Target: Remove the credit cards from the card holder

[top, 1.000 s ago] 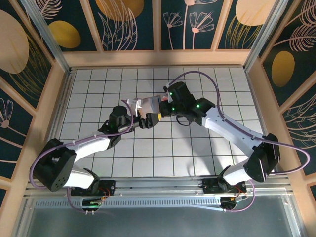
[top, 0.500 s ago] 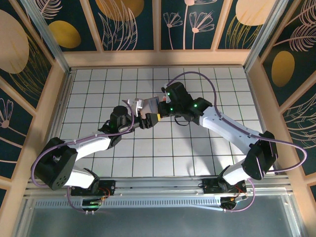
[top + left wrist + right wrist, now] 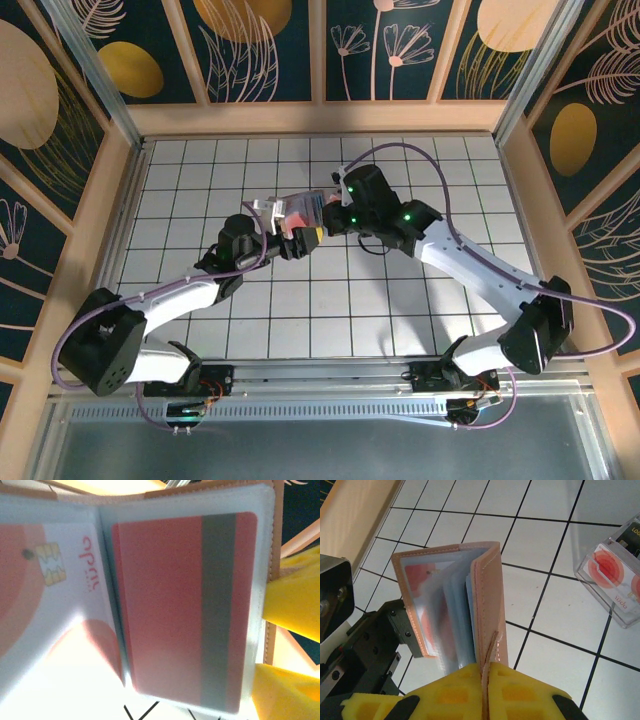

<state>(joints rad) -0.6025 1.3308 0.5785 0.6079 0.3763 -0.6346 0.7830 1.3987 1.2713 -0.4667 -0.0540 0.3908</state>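
The tan card holder (image 3: 300, 210) hangs above the middle of the table between the two arms. My right gripper (image 3: 485, 667) is shut on its brown tab and back cover (image 3: 487, 590). The holder stands open, its clear sleeves fanned out. One sleeve holds a red card with a grey stripe (image 3: 190, 605). Beside it is a white card with a chip (image 3: 50, 570). My left gripper (image 3: 280, 226) sits right at the opened front cover; its dark body (image 3: 375, 645) shows behind that cover. Its fingertips are wide open.
A clear plastic box (image 3: 615, 580) with red-and-white cards lies on the white tiled table (image 3: 555, 605) to the right of the holder. Wooden walls (image 3: 110, 200) close in the table on three sides.
The holder has opened wider, and a red card face now shows from above. Both arms stay close together and have shifted only slightly.
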